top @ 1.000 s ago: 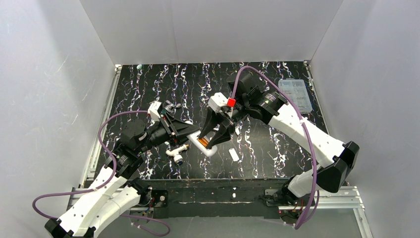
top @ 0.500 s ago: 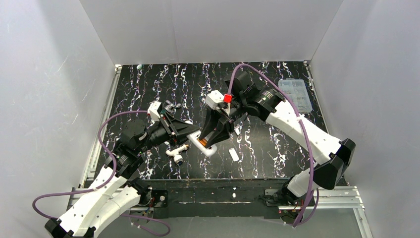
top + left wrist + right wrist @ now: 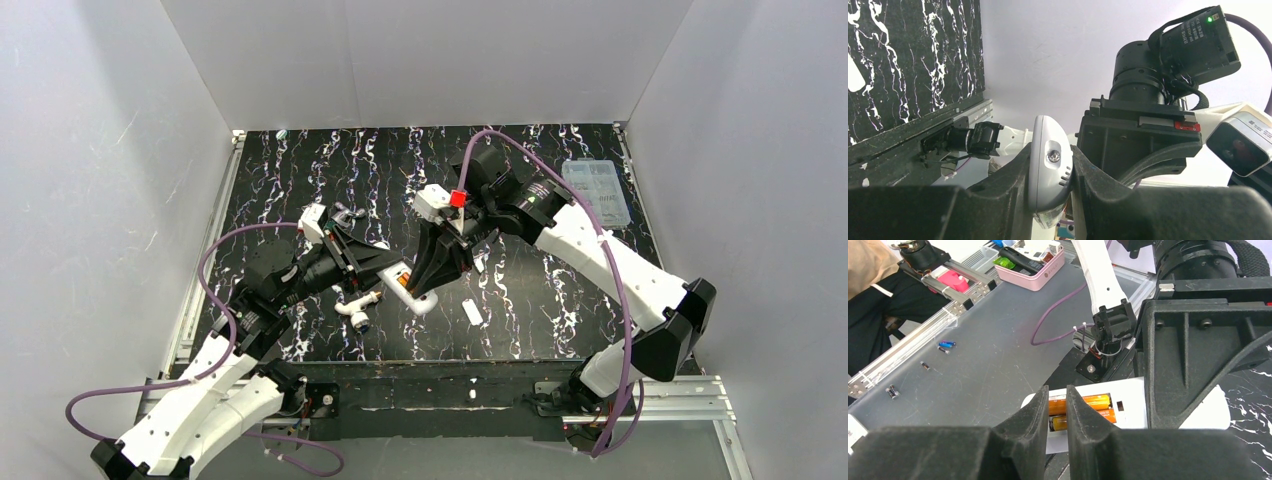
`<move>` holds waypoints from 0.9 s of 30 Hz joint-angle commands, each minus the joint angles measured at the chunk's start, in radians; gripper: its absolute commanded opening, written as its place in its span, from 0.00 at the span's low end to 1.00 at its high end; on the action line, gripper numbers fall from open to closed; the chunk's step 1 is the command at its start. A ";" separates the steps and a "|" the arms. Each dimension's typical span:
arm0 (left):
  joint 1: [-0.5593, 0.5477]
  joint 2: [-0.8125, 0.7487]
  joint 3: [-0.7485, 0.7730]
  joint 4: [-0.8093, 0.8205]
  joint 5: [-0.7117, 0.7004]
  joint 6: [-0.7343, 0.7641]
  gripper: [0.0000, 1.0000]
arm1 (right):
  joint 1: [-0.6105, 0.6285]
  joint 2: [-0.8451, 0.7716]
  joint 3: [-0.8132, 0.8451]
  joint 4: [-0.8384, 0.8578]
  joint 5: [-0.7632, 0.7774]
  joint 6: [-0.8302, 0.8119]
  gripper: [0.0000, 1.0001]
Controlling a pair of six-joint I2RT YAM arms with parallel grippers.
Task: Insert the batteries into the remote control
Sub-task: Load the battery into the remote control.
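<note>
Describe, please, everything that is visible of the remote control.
The remote control is a slim white handset, plastic by its look, with its battery side facing up. The recess on that side is open and holds two orange batteries lying side by side. The left hand clamps one rounded end, where a small screw and a few slots show. The right hand, fingers almost together, is over the recess; whether it touches the remote cannot be told.

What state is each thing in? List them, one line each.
Slim white plastic remote control: back up, recess uncovered, clamped by left end effector.
Orange cylindrical batteries: both lying in recess.
Right end effector: nearly shut, tips over batteries.
Small flat white cover piece: off, lying on black marbled table.
</note>
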State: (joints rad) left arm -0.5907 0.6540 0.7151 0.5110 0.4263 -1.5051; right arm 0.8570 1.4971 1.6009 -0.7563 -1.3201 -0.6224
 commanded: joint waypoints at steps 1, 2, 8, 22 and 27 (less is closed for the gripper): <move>-0.001 -0.011 0.035 0.170 0.048 -0.048 0.00 | -0.001 0.037 -0.002 -0.004 0.062 -0.012 0.22; -0.001 -0.011 0.035 0.174 0.048 -0.051 0.00 | -0.001 0.037 -0.006 -0.004 0.068 -0.014 0.20; -0.001 -0.013 0.034 0.188 0.045 -0.065 0.00 | -0.002 0.040 -0.015 -0.010 0.085 -0.032 0.13; -0.001 0.003 0.055 0.235 0.042 -0.090 0.00 | -0.002 0.035 -0.074 -0.070 0.096 -0.120 0.05; -0.001 0.010 0.060 0.266 0.039 -0.103 0.00 | -0.003 0.013 -0.114 -0.063 0.096 -0.128 0.04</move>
State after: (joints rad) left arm -0.5892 0.6979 0.7132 0.5167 0.4267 -1.5032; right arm 0.8524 1.5093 1.5490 -0.7582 -1.3193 -0.7143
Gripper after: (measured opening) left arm 0.252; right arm 0.052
